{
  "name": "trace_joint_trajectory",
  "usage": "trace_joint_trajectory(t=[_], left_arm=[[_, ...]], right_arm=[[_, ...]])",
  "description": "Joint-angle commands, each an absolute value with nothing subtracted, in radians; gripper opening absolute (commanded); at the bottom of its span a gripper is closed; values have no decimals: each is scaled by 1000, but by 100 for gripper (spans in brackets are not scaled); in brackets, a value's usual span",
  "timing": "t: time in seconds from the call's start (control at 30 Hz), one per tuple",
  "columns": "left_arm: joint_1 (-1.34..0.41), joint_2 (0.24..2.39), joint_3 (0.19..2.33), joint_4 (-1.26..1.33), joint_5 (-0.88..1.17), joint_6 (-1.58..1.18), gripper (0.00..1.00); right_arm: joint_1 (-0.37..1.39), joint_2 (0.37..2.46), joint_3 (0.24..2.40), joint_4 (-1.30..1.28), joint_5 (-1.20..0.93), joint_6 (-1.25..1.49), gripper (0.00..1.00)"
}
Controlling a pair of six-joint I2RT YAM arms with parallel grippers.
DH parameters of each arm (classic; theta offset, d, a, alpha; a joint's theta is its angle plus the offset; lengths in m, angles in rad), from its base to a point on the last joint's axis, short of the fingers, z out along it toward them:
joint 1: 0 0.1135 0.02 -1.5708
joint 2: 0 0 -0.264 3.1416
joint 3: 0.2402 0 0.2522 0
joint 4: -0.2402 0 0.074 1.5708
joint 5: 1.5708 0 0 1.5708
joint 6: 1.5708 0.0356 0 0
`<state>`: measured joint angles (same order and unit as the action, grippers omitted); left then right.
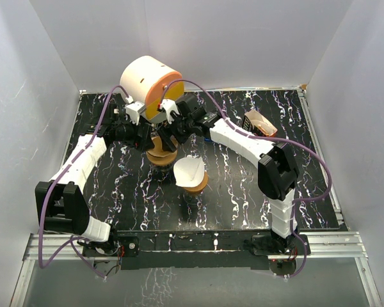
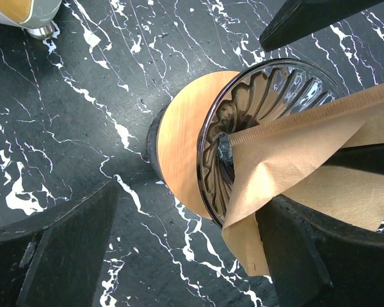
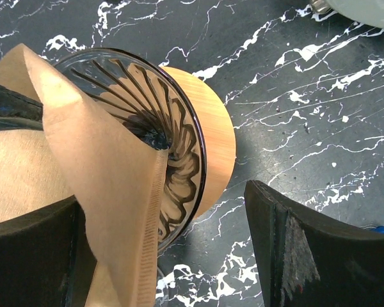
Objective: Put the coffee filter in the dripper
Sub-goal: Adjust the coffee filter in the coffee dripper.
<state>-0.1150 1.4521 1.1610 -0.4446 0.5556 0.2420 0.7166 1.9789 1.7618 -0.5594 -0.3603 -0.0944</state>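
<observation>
Coffee filter, brown paper, seen from the left wrist: its pointed end dips into the ribbed glass dripper, while its upper part lies over the rim and drapes across one finger of the left arm's jaws. These jaws stand spread wide, one finger at the filter over the dripper, the other out to the dripper's left, pinching nothing. The dripper sits in a wooden collar on the black marbled desk. Right wrist view: the filter, seam outward, hangs over the near rim and over one finger of the right arm's jaws. These too are spread wide, with the other finger well apart from the paper. Top view: left arm and right arm meet above the dripper at mid-desk. A second dripper carrying a white filter stands just beside it, and a white-and-orange drum stands behind. The brown filter is judged half seated. To finish well, open the cone, centre its tip over the hole, and ease the paper down until it lies against the ribs all round. Each finger should slide out from under the paper without dragging it or tipping the dripper.
</observation>
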Motion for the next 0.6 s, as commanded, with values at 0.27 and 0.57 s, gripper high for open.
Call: trace_joint_trajectory(t=[0.27, 0.57], left_arm=[[-110, 1452, 1142, -420, 543, 248, 86], [-111, 1428, 1144, -407, 557, 249, 86]], right_arm=[[731, 2005, 1819, -544, -323, -119, 82], [732, 1973, 1870, -573, -351, -148, 85]])
